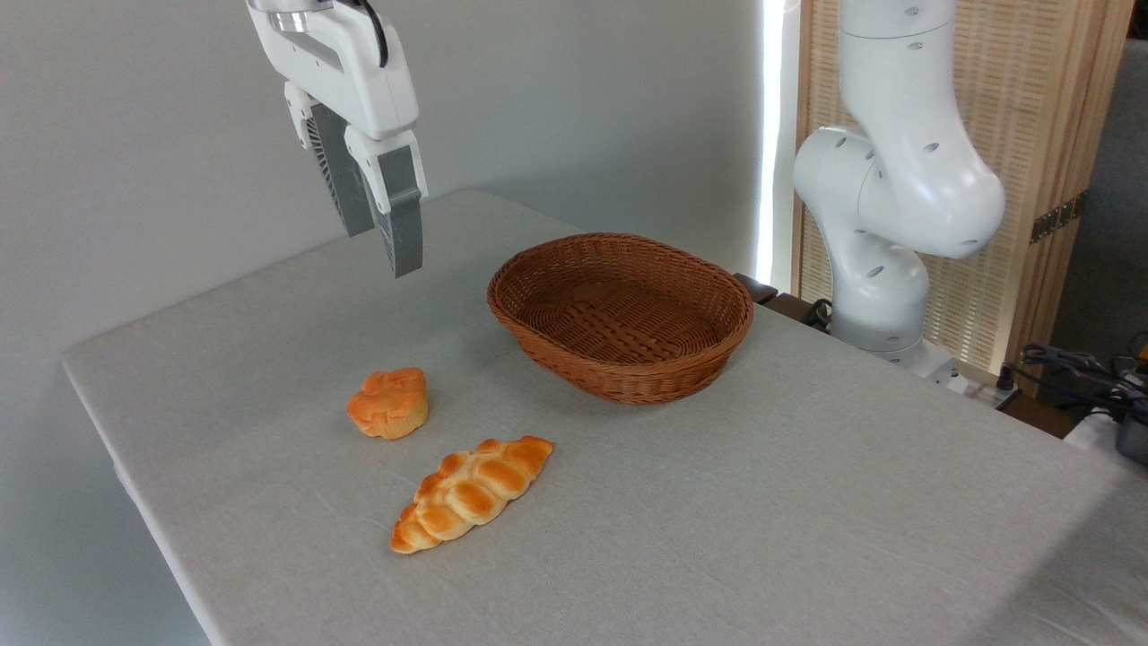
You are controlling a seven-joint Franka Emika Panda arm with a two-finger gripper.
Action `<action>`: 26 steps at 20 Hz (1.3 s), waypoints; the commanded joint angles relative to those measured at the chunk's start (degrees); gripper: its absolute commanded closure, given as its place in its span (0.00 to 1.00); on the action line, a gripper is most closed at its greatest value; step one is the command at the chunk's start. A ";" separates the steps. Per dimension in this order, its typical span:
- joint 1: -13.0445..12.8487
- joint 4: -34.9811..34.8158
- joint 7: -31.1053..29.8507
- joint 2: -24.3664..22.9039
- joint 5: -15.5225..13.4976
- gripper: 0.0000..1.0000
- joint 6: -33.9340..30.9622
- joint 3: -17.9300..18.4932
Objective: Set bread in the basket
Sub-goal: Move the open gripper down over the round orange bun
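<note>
The bread (388, 403) is noted resting on the counter (807, 502), outside and left of the basket (621, 314), just beyond the braided loaf (473, 493). The fingers (405, 224) are held high above, empty, fully parted. The bun lies below them, toward the camera. It is round, with no long axis. A descent is judged necessary.

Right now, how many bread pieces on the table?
2. The small round bun sits left of centre; the braided loaf lies in front of it, apart. Both are outside the basket, which holds nothing. None looks hidden.
</note>
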 commanded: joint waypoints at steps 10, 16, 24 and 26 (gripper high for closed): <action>0.15 0.38 -0.81 0.88 -0.82 0.00 -0.55 2.40; -0.37 -13.48 -0.38 -1.38 -0.82 0.00 12.96 1.44; -0.81 -30.73 -0.46 -8.43 -1.00 0.00 27.74 -2.60; -0.99 -33.36 -0.64 -8.25 -1.00 0.00 31.42 -3.92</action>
